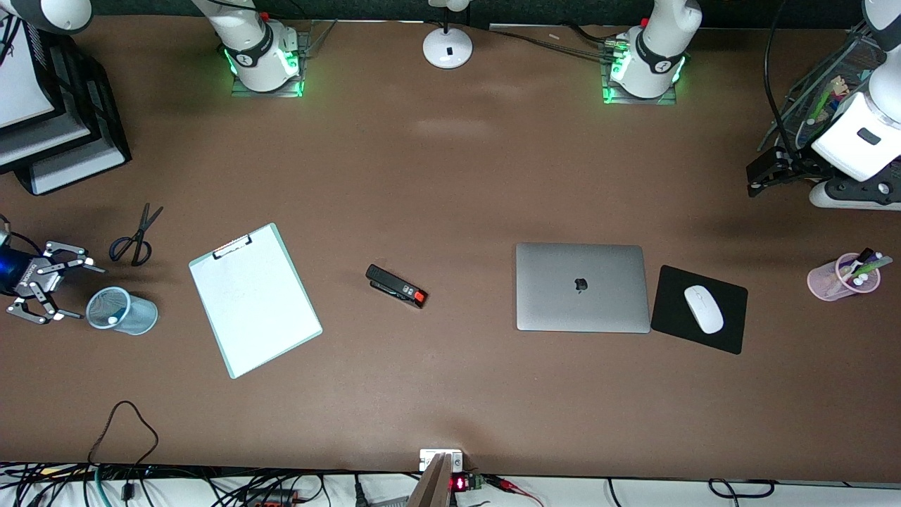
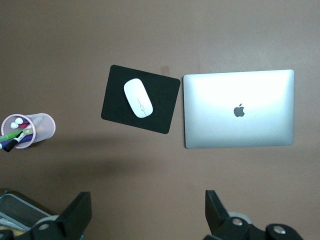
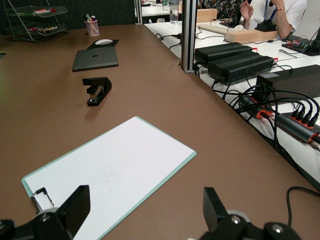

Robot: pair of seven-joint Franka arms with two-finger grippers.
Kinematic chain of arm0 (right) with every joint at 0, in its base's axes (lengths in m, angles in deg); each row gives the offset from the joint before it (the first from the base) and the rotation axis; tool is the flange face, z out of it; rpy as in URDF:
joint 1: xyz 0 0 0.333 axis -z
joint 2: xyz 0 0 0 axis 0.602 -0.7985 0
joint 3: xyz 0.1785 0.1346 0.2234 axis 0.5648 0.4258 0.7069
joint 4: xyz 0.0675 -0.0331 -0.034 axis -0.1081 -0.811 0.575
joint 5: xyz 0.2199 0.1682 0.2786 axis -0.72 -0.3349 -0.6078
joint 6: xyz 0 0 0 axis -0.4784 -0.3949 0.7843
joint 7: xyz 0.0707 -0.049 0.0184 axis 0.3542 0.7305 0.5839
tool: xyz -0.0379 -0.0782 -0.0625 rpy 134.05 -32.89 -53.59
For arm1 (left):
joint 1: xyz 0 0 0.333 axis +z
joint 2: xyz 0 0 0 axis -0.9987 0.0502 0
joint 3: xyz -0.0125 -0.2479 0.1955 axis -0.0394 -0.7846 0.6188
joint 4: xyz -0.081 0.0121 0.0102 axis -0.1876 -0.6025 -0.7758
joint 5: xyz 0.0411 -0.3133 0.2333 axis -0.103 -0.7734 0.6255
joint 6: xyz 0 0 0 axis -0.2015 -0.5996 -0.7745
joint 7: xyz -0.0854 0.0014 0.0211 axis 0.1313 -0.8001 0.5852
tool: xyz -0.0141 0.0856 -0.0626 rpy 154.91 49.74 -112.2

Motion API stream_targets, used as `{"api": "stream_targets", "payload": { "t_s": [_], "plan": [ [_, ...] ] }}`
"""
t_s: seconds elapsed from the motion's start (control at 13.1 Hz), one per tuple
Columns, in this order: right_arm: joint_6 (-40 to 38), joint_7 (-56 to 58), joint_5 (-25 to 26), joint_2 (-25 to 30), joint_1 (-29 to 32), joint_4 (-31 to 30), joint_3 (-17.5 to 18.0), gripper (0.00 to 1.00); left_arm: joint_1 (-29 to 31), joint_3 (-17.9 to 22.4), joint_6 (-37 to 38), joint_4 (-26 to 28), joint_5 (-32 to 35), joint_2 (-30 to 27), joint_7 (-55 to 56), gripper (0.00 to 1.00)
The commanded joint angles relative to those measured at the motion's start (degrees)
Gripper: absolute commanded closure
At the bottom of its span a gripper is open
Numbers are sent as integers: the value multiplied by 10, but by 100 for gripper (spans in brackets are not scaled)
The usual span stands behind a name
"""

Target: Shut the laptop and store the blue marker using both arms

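1. Surface: the brown desk point(image 1: 450, 176) carries every item listed below.

2. Laptop point(image 1: 581, 287): lid down, logo up, lying flat toward my left arm's end of the desk. Just beside it is a black mouse pad point(image 1: 725, 331) with a white mouse point(image 1: 703, 309) on it. A pink mesh cup point(image 1: 827, 282) of pens stands well apart from the pad, closer to that end.

3. Left gripper point(image 1: 754, 179): fingers spread, holding nothing. It hangs over the desk beside the wire rack point(image 1: 809, 84) and looks down on the laptop and pad.

4. Right gripper point(image 1: 79, 293): fingers spread, holding nothing. It is well above the desk, near the blue mesh cup point(image 1: 130, 310) in the front view, at my right arm's end.

5. Blue marker: I cannot identify it with certainty. A small whitish end point(image 1: 112, 320) shows inside the blue mesh cup.

6. Mid-desk items: scissors point(image 1: 135, 239), clipboard point(image 1: 255, 299), black stapler point(image 1: 396, 286). A white lamp base point(image 1: 448, 48) stands between my two bases.

7. Room: my right wrist view shows a neighbouring white bench point(image 3: 300, 145) with black boxes point(image 3: 235, 60) and cables, and a seated person point(image 3: 272, 12).
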Motion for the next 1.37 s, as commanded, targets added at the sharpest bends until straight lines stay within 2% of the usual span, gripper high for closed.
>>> {"api": "stream_targets", "payload": {
  "t_s": [0.0,0.3,0.61,0.84,1.14,1.29],
  "plan": [
    [0,-71,40,31,-17,-1,-2,0,5,-9,9,-10,1,2,5,0],
    [10,-232,120,98,-51,-15,-2,0,3,-11,3,-14,-3,16,6,0],
    [30,-399,206,188,-100,-72,-2,0,3,-29,3,-10,-2,16,-1,0],
    [33,-590,298,251,-155,-95,-2,0,1,-30,3,-12,-3,15,0,0],
    [13,-811,405,291,-226,-95,-2,0,3,-29,3,-14,-2,15,-1,0],
    [-5,-912,441,306,-254,-95,-1,0,5,-29,8,-14,-3,14,-1,0]
  ]
}}
